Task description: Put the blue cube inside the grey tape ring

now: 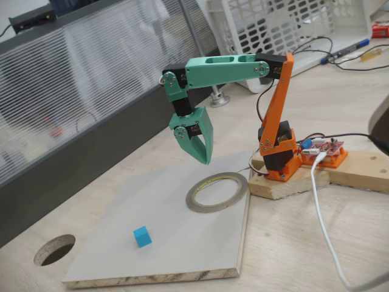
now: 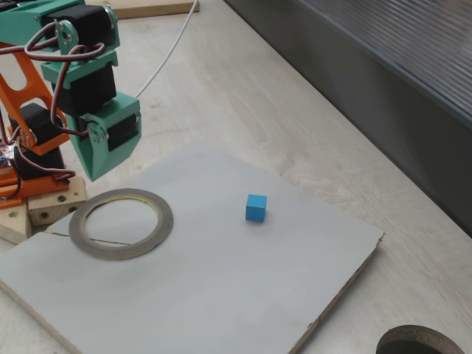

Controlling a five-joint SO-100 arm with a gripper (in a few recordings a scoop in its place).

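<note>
In a fixed view from the front: green gripper [image 1: 203,155] hanging point-down above the far edge of the grey board [image 1: 121,240], fingers pressed together to a tip, nothing between them. Grey tape ring [image 1: 217,192] lying flat on the board just below and to the right of that tip, opening bare. Blue cube [image 1: 143,236] resting alone on the board, well apart from the ring, toward the near edge and left in this view. Reach step apparently not yet begun; next move likely calls for spreading the fingers, swinging out over the cube and lowering squarely onto it. Plenty of bare board around the cube, though the round hole [image 1: 55,249] in the table sits just off the board's left corner, and the near board edge lies close behind the cube. In the other fixed view, from the arm's side: gripper [image 2: 94,171] poised just above the ring's [image 2: 122,223] far rim, fingers still reading as closed. Cube [image 2: 256,208] sitting mid-board to the right of the ring, faces slightly turned relative to the board edges. Open surface on all sides of it; board's ragged right edge [image 2: 346,284] some way beyond, so room for approach without nudging the ring.
</note>
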